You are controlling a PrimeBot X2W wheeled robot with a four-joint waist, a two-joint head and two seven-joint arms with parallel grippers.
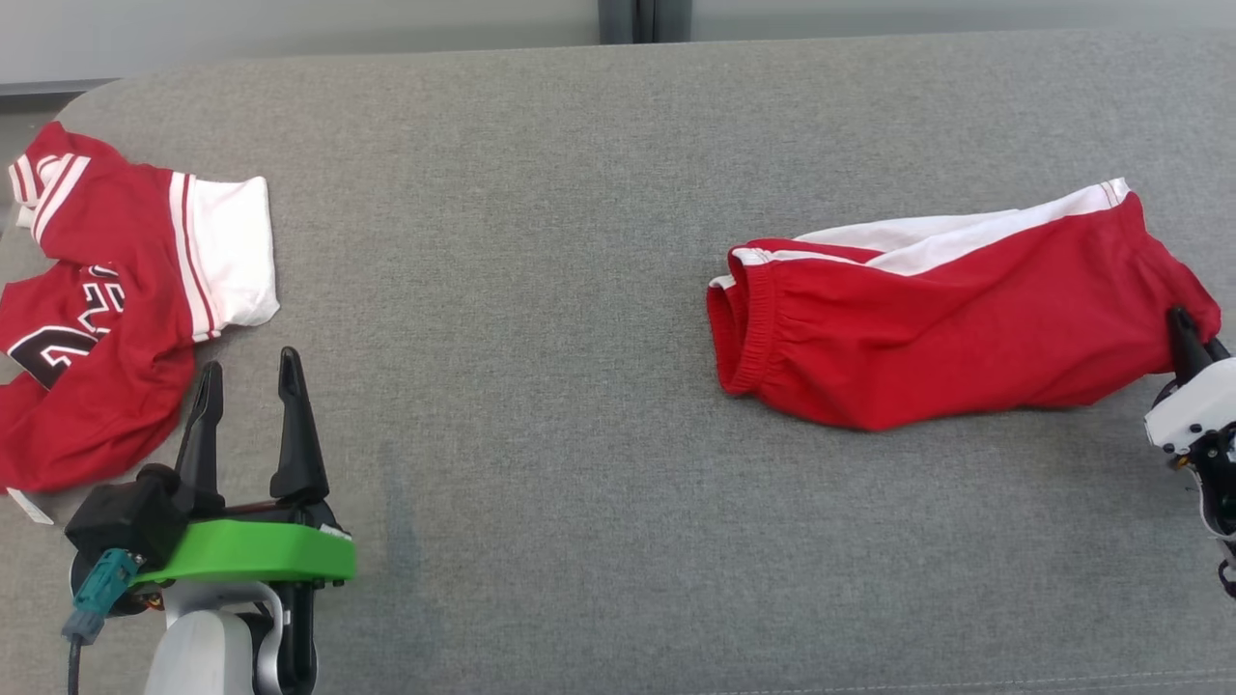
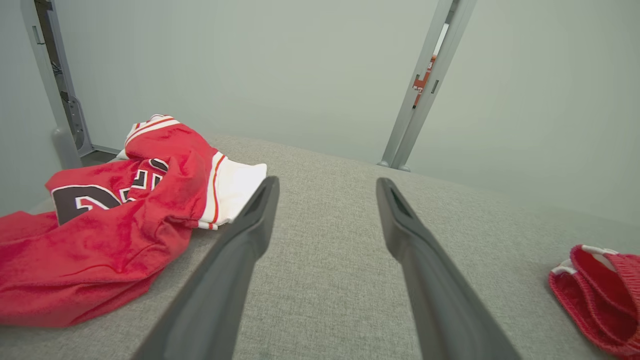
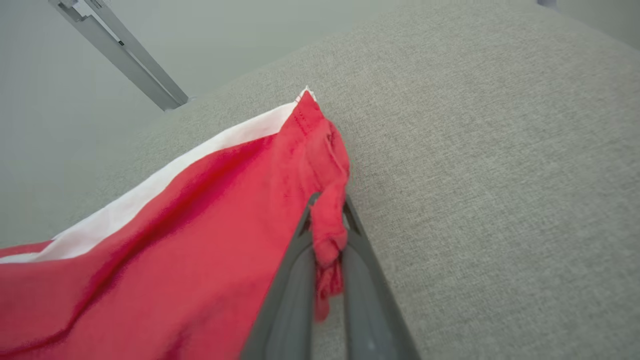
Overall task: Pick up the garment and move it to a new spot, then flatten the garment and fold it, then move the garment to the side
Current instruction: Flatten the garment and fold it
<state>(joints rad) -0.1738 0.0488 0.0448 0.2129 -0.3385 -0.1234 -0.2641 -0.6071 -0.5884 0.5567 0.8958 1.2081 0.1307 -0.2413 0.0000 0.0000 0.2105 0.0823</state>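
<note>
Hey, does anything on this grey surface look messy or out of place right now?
Yes. The red jersey lies crumpled at the left edge of the grey surface, its number folded in on itself. The red shorts are rumpled too, one corner bunched between the right gripper's shut fingers. Nothing looks torn or spilled.

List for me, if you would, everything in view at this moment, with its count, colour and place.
shorts: one, red with a white side stripe, lying on the right part of the table
jersey: one, red and white with black numerals, crumpled at the table's left edge
table: one, grey fabric top, under both garments
posts: two, grey metal, upright behind the table
left gripper: one, dark fingers, open, beside the jersey
right gripper: one, dark fingers, shut on the right end of the shorts
</note>
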